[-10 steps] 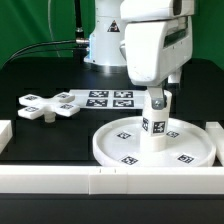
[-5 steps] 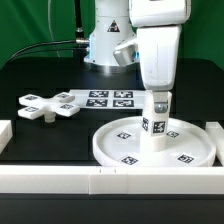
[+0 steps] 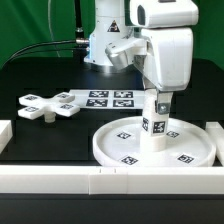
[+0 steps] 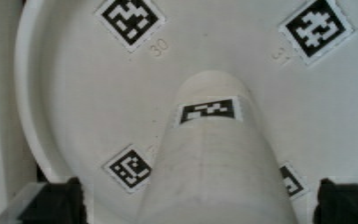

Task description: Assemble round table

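Note:
The large round rimmed disc [image 3: 112,152] lies flat at the front on the exterior view's right, tags up. The short thick cylinder post [image 3: 155,130] stands upright at its middle. My gripper [image 3: 160,110] reaches straight down over the post's top, one finger on each side. In the wrist view the post [image 4: 202,150] fills the space between the two dark fingers [image 4: 55,205], with a thin gap on each side, so the gripper [image 4: 197,205] looks open around it. The disc [image 4: 247,60] shows beneath. The four-armed cross piece [image 3: 45,106] lies apart on the exterior view's left.
The marker board [image 3: 110,98] lies flat behind the disc. Long white border blocks run along the front [image 3: 60,180] and stand at the left [image 3: 4,135] and right [image 3: 215,130] edges. The arm's base stands at the back.
My hand has turned about its vertical axis over the post. The post's tag has kept facing the same way, and the disc and cross piece have not moved.

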Action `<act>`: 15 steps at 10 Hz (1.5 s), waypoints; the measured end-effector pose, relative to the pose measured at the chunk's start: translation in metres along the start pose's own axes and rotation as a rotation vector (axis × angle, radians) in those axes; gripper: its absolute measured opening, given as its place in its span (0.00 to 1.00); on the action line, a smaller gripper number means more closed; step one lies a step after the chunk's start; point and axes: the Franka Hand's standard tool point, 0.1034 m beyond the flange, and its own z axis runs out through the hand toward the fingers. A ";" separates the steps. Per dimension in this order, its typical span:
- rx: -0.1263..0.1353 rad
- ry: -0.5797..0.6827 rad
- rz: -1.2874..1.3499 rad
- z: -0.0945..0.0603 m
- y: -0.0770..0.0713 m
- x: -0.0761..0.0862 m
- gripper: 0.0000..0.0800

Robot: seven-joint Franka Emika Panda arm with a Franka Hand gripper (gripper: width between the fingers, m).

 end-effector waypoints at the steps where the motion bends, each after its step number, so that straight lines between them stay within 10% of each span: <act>1: 0.002 -0.004 -0.020 0.001 0.000 0.000 0.81; 5: 0.008 -0.002 -0.011 0.004 -0.002 0.002 0.78; 6: 0.012 -0.002 -0.011 0.005 -0.003 0.002 0.56; 8: 0.027 -0.003 0.000 0.005 -0.004 -0.002 0.51; 15: 0.056 -0.018 0.578 0.007 -0.008 0.003 0.51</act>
